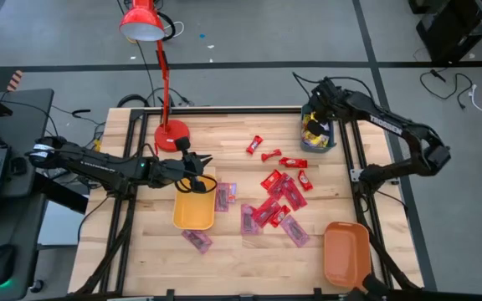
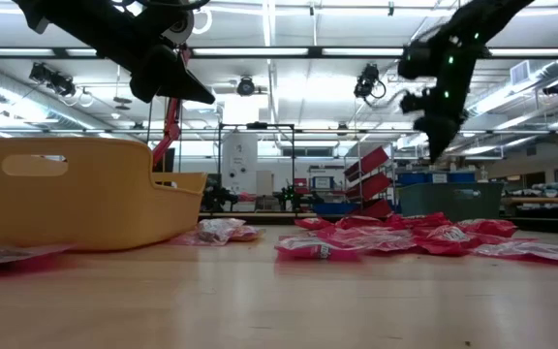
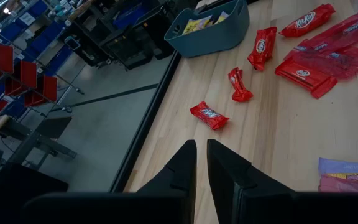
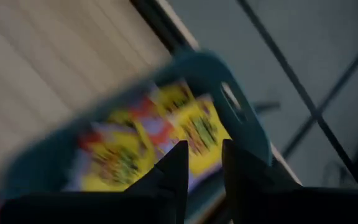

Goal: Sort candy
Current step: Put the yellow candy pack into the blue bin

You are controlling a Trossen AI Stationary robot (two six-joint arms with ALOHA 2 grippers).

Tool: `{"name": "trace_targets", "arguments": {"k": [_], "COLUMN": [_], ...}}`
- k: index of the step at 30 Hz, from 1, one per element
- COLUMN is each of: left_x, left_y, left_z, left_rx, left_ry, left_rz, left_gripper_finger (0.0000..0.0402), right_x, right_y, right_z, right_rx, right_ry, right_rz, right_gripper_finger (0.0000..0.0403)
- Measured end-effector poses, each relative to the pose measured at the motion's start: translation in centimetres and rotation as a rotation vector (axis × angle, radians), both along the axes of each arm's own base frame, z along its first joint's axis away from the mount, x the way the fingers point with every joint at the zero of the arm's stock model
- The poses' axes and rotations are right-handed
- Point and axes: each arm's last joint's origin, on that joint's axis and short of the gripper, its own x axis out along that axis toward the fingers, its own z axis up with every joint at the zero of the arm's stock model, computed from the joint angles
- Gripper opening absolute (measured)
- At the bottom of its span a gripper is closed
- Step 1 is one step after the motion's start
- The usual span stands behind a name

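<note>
Red candy [image 1: 279, 196] lies in a loose pile at the table's middle, with single red pieces [image 3: 209, 116] nearer the far edge. Pinkish-purple packets [image 1: 224, 196] lie flat around the yellow tray [image 1: 193, 213]. Yellow packets [image 4: 194, 127] lie in the teal tray [image 1: 333, 144] at the far right. My right gripper [image 4: 204, 146] hovers open above that tray, pointing steeply down, with nothing between its fingers. My left gripper [image 3: 199, 144] hangs above the yellow tray's far end, shut to a thin slit and holding nothing.
An orange tray [image 1: 346, 251] lies at the near right corner. A red desk lamp [image 1: 171, 134] stands on its base at the far left, close to my left gripper. Bare wood shows along the near edge between the yellow and orange trays. A laptop sits off the table's left side.
</note>
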Motion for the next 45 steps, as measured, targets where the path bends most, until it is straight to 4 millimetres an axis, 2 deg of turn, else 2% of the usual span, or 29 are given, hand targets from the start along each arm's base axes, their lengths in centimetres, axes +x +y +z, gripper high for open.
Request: {"name": "trace_targets", "arguments": {"k": [5, 9, 13, 19, 25, 32, 40, 45], "left_x": [0.0, 0.0, 0.0, 0.2, 0.3, 0.2, 0.1, 0.0], "left_y": [0.0, 0.0, -0.1, -0.4, -0.9, -0.9, -0.6, -0.4], "left_z": [0.0, 0.0, 0.0, -0.1, -0.2, -0.5, -0.6, -0.5], "left_rx": [0.0, 0.01, 0.013, -0.038, -0.125, -0.124, -0.087, -0.051], "left_ry": [-0.001, 0.008, 0.02, 0.024, 0.034, 0.065, 0.075, 0.068], "left_rz": [0.0, -0.006, -0.04, -0.149, -0.329, -0.31, -0.234, -0.173], "left_gripper_finger": [0.0041, 0.0041, 0.0041, 0.0041, 0.0041, 0.0041, 0.0041, 0.0041], "right_x": [1.3, 2.5, 4.4, 8.0, 11.7, 15.3, 18.7, 20.1], "right_y": [3.0, 5.5, 8.1, 11.9, 15.0, 17.3, 17.9, 17.8], "right_z": [2.6, 3.8, 4.2, 3.6, 2.5, 0.1, -3.8, -6.6], "right_rx": [-0.068, -0.066, -0.014, 0.013, 0.014, 0.023, 0.054, 0.081], "right_ry": [-0.188, -0.316, -0.411, -0.461, -0.532, -0.578, -0.602, -0.581], "right_rz": [0.081, 0.161, 0.268, 0.458, 0.603, 0.685, 0.662, 0.634], "right_gripper_finger": [0.0083, 0.0083, 0.0083, 0.0083, 0.0083, 0.0083, 0.0083, 0.0077]}}
